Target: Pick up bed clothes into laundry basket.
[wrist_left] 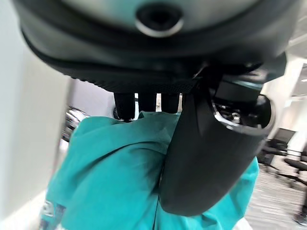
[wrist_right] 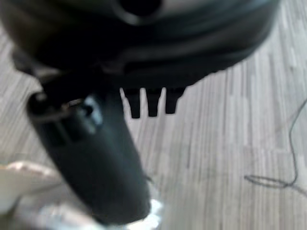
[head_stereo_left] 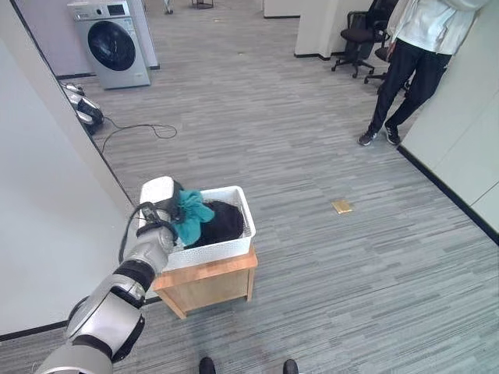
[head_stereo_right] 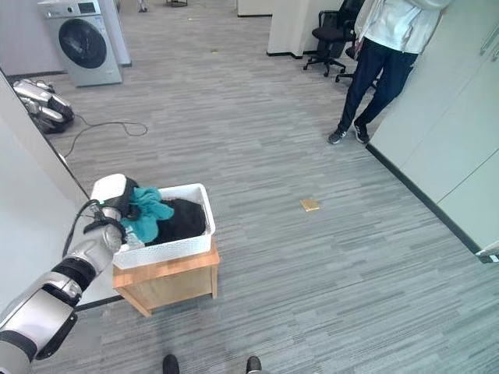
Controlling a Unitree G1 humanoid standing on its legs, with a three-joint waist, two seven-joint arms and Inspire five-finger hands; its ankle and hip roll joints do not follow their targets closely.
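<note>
Teal cloth (head_stereo_left: 192,215) | lower left of frame, over the near-left corner of the white laundry basket (head_stereo_left: 234,246), on dark clothes | your left hand (head_stereo_left: 160,210) clenched round it, directly above | judged next: let go, straight down | right hand (wrist_right: 96,158) relaxed, over bare floor.

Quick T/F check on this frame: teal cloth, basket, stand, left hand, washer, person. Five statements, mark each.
1. The left hand is shut on the teal cloth. True.
2. The white laundry basket stands on the floor. False: it sits on a wooden stand.
3. Dark clothes already lie in the basket. True.
4. The washing machine stands right beside the basket. False: it is far across the room, at the back left.
5. A person stands by the far right wall. True.
</note>
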